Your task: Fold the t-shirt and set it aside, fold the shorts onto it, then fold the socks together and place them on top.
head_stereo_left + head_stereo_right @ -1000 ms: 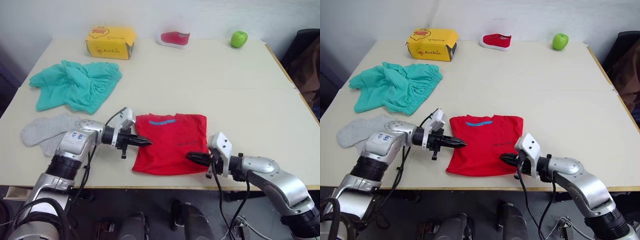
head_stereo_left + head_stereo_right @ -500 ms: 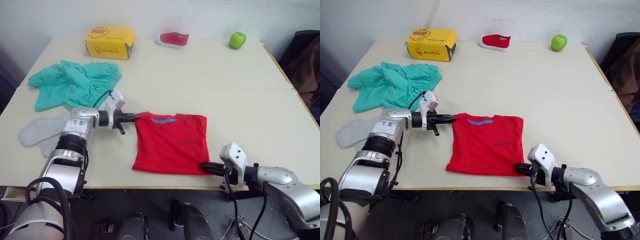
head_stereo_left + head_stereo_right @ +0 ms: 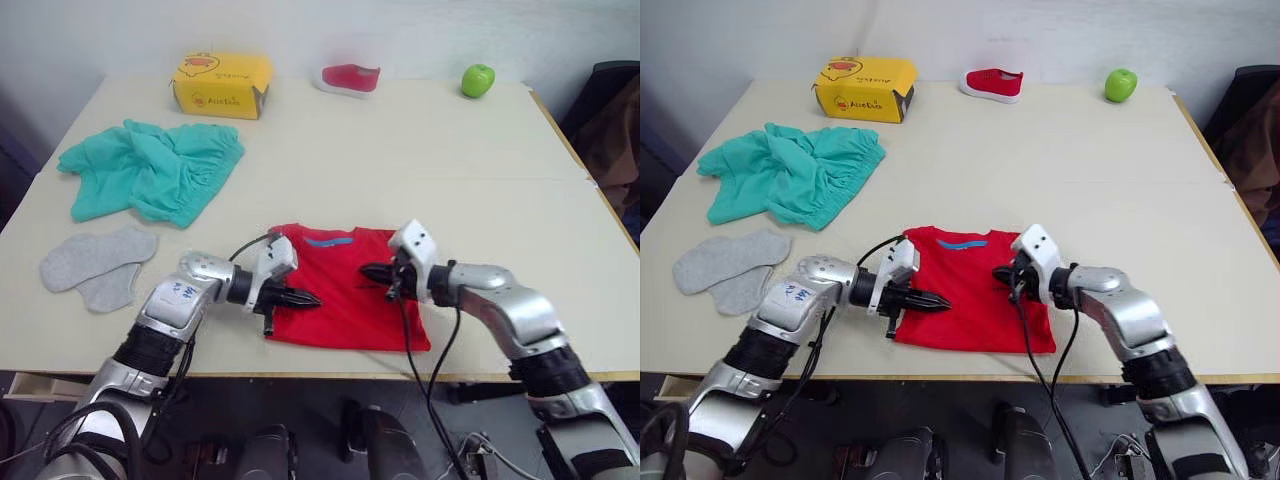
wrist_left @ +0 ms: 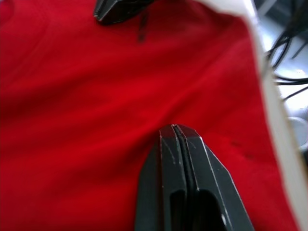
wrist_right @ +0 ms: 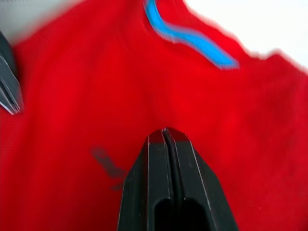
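Note:
The red t-shirt (image 3: pixel 338 290) lies folded into a small rectangle near the table's front edge, its blue collar label facing the far side. My left gripper (image 3: pixel 312 299) is shut, its tip resting over the shirt's near left part; the left wrist view has its fingers (image 4: pixel 174 144) pressed together above red cloth. My right gripper (image 3: pixel 365 271) is shut too, pointing left over the shirt's right half, fingers (image 5: pixel 164 144) together. The two tips face each other a short way apart. The teal shorts (image 3: pixel 150 170) lie crumpled at far left. Two grey socks (image 3: pixel 95 262) lie flat at near left.
A yellow box (image 3: pixel 220 83), a small red-and-white shoe (image 3: pixel 350 76) and a green apple (image 3: pixel 478 78) stand along the table's far edge. A dark chair with cloth (image 3: pixel 610 110) is beyond the right edge. Bare tabletop (image 3: pixel 420 170) stretches across the middle and right.
My left gripper has moved from the shirt's far left corner to its near left part. My right gripper has come up from the near right corner onto the shirt's right half.

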Controlling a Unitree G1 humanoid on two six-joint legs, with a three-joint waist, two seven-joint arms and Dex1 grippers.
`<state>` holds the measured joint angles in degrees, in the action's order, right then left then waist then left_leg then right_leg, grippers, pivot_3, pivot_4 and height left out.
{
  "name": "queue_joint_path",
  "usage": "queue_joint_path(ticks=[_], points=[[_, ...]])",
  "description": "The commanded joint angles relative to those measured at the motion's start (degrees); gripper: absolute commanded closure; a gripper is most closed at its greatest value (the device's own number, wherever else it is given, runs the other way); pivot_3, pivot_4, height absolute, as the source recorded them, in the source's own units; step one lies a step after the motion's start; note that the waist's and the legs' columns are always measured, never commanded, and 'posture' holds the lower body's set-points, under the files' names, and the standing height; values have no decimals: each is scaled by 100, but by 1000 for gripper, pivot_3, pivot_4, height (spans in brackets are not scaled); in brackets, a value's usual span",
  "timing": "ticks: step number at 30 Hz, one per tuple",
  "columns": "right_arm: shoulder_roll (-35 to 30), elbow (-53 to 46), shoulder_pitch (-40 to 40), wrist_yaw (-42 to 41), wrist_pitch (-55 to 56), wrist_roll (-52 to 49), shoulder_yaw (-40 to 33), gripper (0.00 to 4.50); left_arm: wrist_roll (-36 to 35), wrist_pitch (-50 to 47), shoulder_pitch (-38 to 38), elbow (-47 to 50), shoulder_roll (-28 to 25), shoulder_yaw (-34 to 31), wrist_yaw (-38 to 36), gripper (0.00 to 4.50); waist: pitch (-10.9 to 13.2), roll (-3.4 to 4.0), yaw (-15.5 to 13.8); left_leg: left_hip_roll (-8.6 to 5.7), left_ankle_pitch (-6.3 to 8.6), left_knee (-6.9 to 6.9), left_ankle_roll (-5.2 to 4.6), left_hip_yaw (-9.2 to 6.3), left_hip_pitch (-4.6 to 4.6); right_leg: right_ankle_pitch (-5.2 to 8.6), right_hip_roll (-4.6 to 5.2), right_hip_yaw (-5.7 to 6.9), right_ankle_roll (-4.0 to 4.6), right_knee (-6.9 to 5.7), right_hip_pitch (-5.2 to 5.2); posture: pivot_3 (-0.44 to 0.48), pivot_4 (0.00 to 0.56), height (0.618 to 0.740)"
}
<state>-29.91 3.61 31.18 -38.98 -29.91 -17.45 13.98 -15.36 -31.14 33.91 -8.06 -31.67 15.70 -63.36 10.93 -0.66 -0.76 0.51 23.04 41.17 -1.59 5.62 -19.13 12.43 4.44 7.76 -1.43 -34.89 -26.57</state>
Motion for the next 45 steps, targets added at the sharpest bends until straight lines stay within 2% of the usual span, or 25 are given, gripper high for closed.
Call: queue_joint_path(ticks=[1,7,10,14,16,19,22,28,29,32,39,42,45], points=[[-10,986,296,562,736,769,-200,4478,170,-23,-342,-61,-154,-219,325,4500,-1,0,47,-1,0,2,0,2,6,0,3,-2,0,-4,6,0,150,740],[-264,2192,713,451,1343,962,-693,4478,-92,-273,-960,826,-579,-641,306,4500,-6,7,110,4,-2,-2,3,-2,18,2,6,-3,3,-8,10,0,150,740],[-490,1407,740,-418,624,-116,-1424,4478,-627,-639,-1135,1539,-776,-1255,320,4500,4,22,106,7,-3,-3,5,-3,13,4,6,-2,7,-9,4,0,150,740],[-1207,364,302,-1282,-865,-965,-1763,4478,-1463,-1331,-1041,2092,-923,-1989,318,4500,19,48,75,10,-2,-2,4,-11,-2,4,6,2,6,-4,-4,0,150,740],[-1537,8,59,-1497,-1740,-1438,-1951,4105,-1813,-1516,-984,2285,-1098,-2216,135,4500,18,47,38,10,-2,-2,4,-23,-5,4,6,6,6,2,-1,0,150,740],[-1798,-155,-140,-1574,-2916,-1978,-2154,3186,-2120,-1531,-907,2434,-1350,-2314,-157,3884,18,47,32,9,-2,-2,3,-21,-4,3,8,6,5,7,3,0,150,740],[-1846,-157,-188,-1571,-3689,-2300,-2181,2164,-2150,-1333,-866,2393,-1434,-2299,-236,2992,19,47,47,8,-1,-3,3,-18,-1,3,7,6,5,4,4,0,150,740],[-1337,207,-63,-1337,-4481,-2497,-1985,86,-2136,-938,-808,2395,-1221,-2292,-41,1087,19,48,84,8,-2,-7,6,-12,1,3,2,3,6,2,2,0,150,740],[-1201,234,-32,-1340,-4561,-2514,-1894,0,-2148,-948,-815,2434,-1217,-2278,-12,768,19,48,86,8,-2,-7,6,-10,0,3,1,2,6,1,1,0,150,740],[-703,434,198,-1148,-4809,-2529,-1782,0,-2135,-932,-823,2474,-1211,-2243,58,9,15,42,107,10,-1,-8,10,-8,5,3,-2,1,6,1,2,0,150,740],[13,912,529,-885,-4885,-2231,-1394,0,-2135,-893,-794,2546,-1269,-2227,194,9,9,31,152,11,-4,-11,18,-6,11,5,-5,-2,9,-5,2,0,150,740],[125,953,557,-854,-4800,-2132,-1321,580,-2211,-968,-801,2642,-1302,-2272,250,0,6,27,195,13,-3,-13,22,-8,12,7,-6,-2,13,-8,2,0,150,740],[147,981,565,-859,-4716,-2078,-1346,1566,-2235,-994,-822,2701,-1316,-2280,290,0,6,27,231,14,-3,-17,26,-9,13,9,-7,-1,16,-8,2,0,150,740]])
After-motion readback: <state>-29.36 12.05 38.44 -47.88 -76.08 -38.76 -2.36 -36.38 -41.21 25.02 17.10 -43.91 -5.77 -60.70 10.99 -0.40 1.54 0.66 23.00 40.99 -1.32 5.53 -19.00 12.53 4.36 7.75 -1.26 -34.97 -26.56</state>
